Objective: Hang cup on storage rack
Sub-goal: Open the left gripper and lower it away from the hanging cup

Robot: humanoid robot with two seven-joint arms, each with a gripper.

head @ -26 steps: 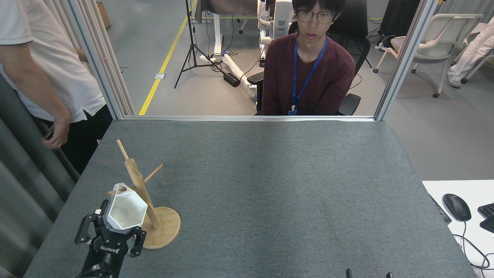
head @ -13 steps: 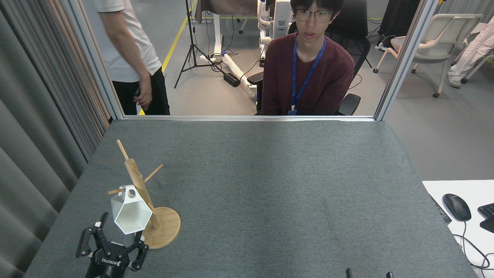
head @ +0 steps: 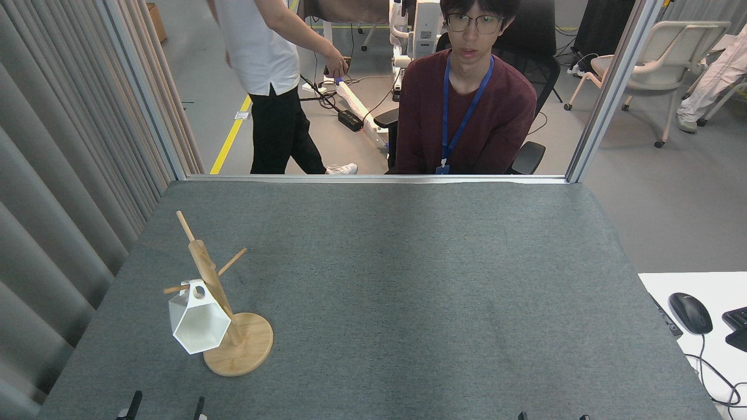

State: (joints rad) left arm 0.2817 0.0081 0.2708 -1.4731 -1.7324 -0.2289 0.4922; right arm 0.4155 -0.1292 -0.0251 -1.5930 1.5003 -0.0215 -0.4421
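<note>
Black left pincer (head: 166, 408) tips apart, empty, below the racked (head: 207, 280) cup (head: 198, 324).

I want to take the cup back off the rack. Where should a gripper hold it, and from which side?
Grip the cup across two opposite flat facets of its body, coming from the near, lower side. It hangs by its handle on the left peg of the rack, open rim facing the camera, and the post stands close on its right, so that side is probably blocked.

A robotics lab: tripod (head: 290, 70), floor cables (head: 327, 99), office chairs (head: 653, 64).
</note>
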